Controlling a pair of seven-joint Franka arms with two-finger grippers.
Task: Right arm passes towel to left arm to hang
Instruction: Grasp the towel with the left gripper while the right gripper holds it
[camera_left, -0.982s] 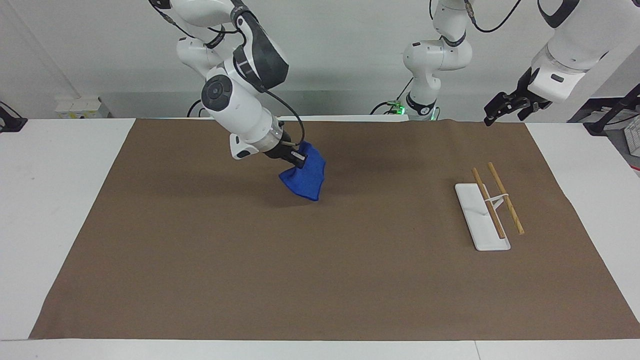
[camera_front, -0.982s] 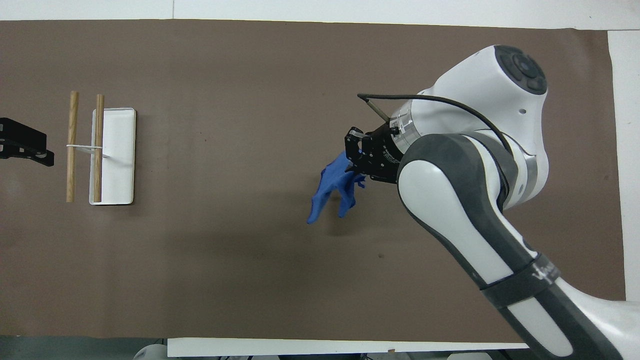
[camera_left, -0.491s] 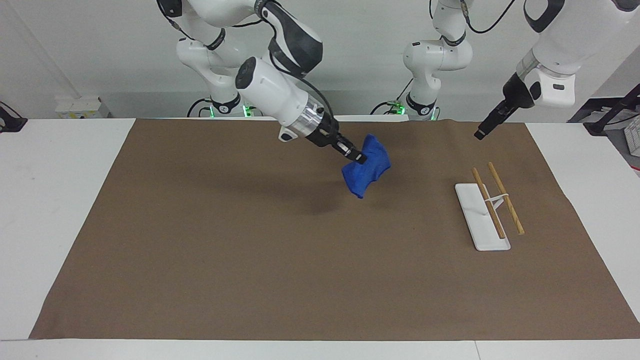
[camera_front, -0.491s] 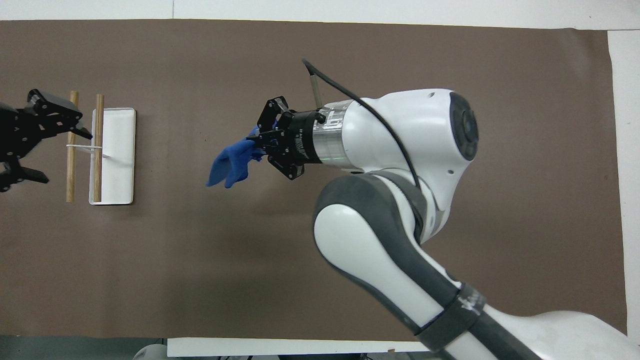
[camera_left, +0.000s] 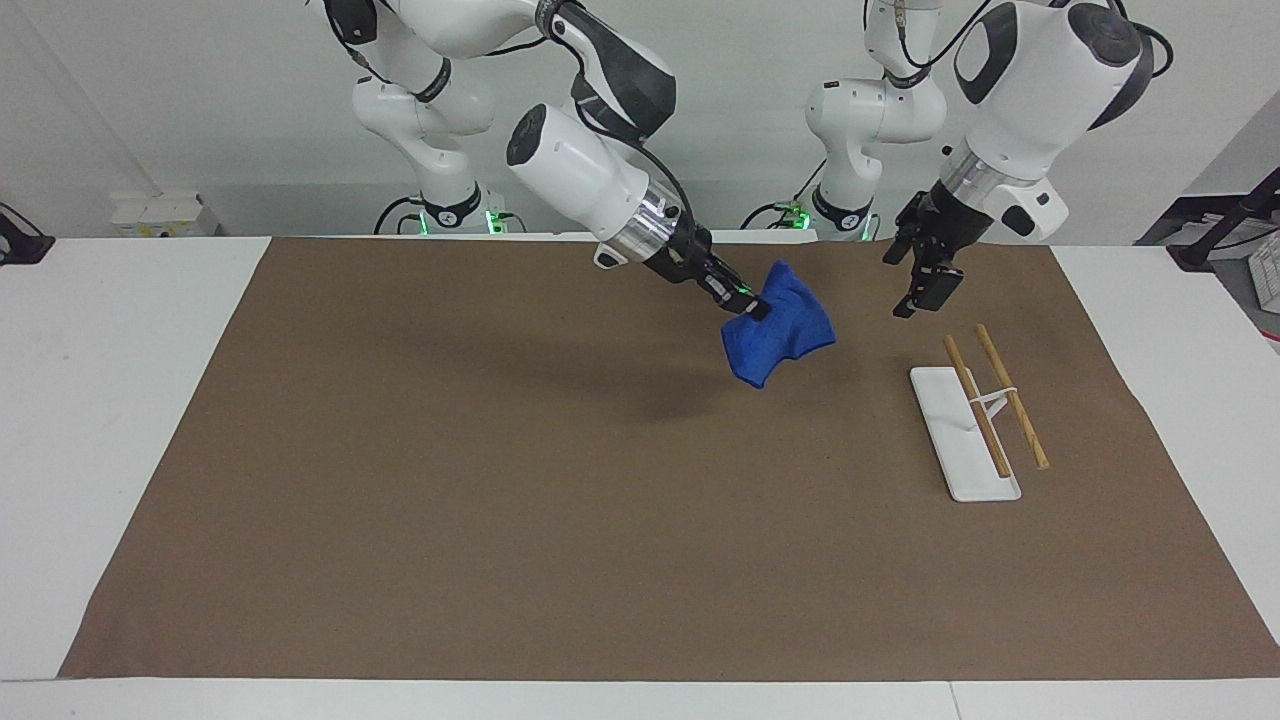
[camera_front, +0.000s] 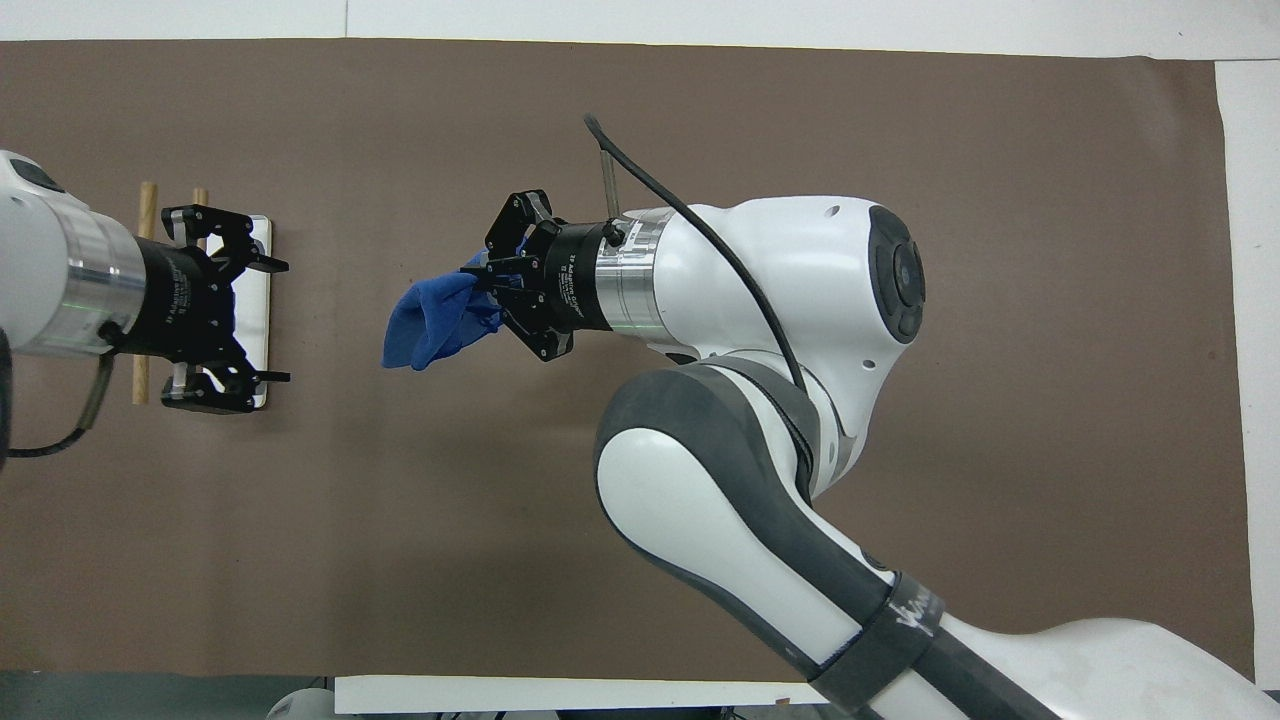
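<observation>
Facing view: right hand (camera_left: 748, 306) holds the bunched towel (camera_left: 780, 325) aloft over the brown mat (camera_left: 500, 480), pinched at one edge.
Handover not yet made: the left hand (camera_left: 925, 272), spread wide, hovers just beside it above the rack (camera_left: 975, 420); passing and hanging remain. Open mat lies all around; only the rack's rods crowd the left arm's end of the bench.
</observation>
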